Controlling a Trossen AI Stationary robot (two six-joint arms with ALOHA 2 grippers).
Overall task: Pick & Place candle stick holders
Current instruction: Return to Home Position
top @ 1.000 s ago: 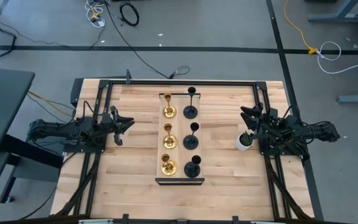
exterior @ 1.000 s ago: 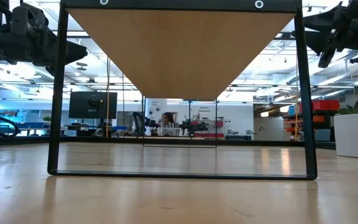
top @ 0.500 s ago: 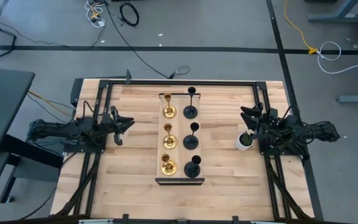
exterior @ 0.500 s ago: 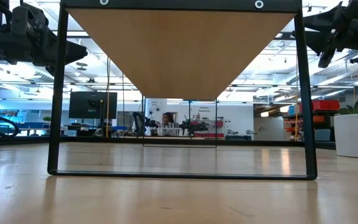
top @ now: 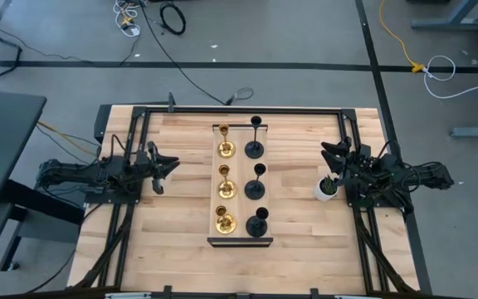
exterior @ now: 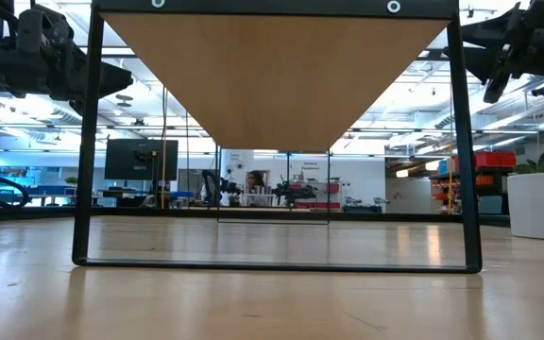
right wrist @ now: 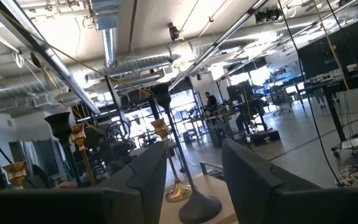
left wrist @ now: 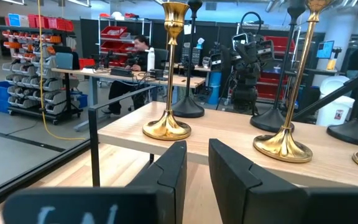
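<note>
Three gold candle stick holders [top: 226,149] [top: 226,188] [top: 223,222] and three black ones [top: 256,149] [top: 256,189] [top: 258,224] stand on their round bases in two rows on a raised wooden shelf [top: 241,208] at the table's middle. My left gripper [top: 171,166] hovers open and empty to the shelf's left; its wrist view shows the gold holders [left wrist: 168,127] ahead of it. My right gripper [top: 326,152] hovers open and empty to the shelf's right, with a black holder [right wrist: 197,202] ahead of it.
A small white pot with a green plant [top: 326,188] stands just near-side of my right gripper. The shelf rests on a thin black frame [exterior: 88,142], open beneath. Black rails [top: 239,110] run around the table's edge. People show in the room beyond.
</note>
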